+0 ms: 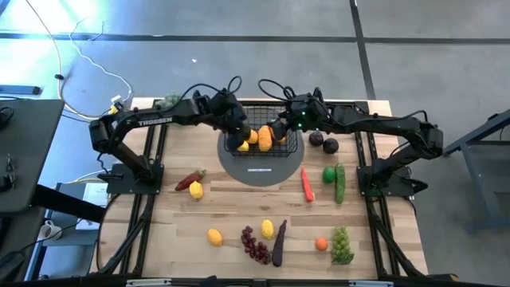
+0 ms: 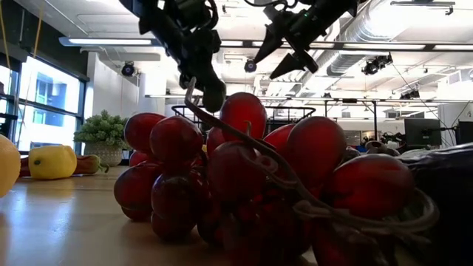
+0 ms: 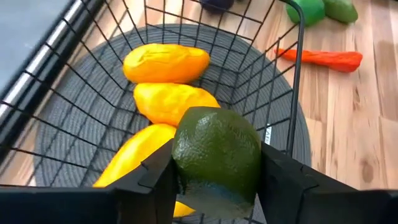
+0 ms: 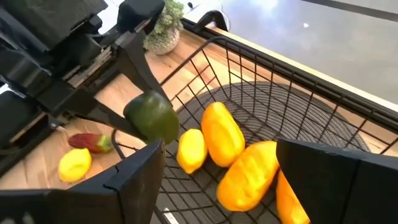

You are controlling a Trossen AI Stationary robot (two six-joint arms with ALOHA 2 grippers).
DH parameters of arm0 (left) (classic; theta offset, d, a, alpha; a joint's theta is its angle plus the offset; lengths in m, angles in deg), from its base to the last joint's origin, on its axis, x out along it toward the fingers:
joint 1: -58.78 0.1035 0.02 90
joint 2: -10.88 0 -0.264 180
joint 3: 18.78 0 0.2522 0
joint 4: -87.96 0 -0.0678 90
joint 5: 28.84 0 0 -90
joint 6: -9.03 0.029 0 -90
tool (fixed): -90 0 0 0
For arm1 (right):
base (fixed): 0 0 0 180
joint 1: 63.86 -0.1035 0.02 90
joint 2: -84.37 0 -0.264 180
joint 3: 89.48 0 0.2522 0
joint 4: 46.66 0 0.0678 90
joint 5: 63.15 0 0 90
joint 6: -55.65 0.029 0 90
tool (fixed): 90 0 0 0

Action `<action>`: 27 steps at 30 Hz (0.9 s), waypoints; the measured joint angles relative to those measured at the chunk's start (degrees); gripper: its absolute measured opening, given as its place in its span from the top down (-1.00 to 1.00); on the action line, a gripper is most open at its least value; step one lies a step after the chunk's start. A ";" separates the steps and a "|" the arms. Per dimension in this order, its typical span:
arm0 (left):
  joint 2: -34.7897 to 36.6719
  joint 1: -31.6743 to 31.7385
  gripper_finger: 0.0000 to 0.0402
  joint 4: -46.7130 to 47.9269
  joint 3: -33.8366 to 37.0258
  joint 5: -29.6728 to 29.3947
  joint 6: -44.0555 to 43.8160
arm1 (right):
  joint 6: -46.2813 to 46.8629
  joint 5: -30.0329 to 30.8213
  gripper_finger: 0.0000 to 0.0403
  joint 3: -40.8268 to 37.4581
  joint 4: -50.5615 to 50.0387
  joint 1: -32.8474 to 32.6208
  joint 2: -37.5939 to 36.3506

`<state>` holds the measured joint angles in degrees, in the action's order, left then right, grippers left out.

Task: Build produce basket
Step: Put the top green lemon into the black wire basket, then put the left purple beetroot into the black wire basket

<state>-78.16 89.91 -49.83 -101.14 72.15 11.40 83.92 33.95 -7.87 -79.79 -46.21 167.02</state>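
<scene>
Clamped between the left gripper (image 3: 214, 186) fingers: a dark green avocado (image 3: 216, 158), hanging just over the near edge of the basket (image 3: 297, 74), above the orange mangoes (image 3: 166, 62) lying inside, so the coming release looks to be straight down. Farther across the basket, over its opposite side: right gripper (image 4: 217, 177), jaws spread wide and empty. Beyond, loose on the table: carrot (image 3: 323, 58) and other produce.

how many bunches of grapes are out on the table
2: purple grapes beside the eggplant, green grapes further right. None shows in the basket.
</scene>
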 joint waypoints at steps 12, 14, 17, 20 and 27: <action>-3.07 -0.94 -0.20 -0.18 0.00 -1.60 -2.25 | -1.88 0.11 -0.43 0.00 -2.57 0.00 0.00; -3.47 -1.09 -0.25 -0.29 0.00 -1.47 -2.75 | -1.85 0.11 -0.43 0.00 -2.74 0.00 0.00; -3.49 -1.18 -0.32 -0.42 0.00 -1.42 -3.73 | -1.79 0.11 -0.43 0.00 -2.74 0.00 0.00; -2.99 -1.15 -0.33 -0.29 0.00 -1.43 -3.90 | -1.76 0.09 -0.43 0.00 -3.46 0.12 0.00; 2.00 -0.81 -0.31 -0.41 0.00 -1.22 -3.83 | 2.77 0.00 -0.43 0.00 -8.45 1.80 -2.41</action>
<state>-76.16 89.10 -50.24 -101.14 70.94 7.57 86.69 33.95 -7.87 -88.24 -44.41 164.61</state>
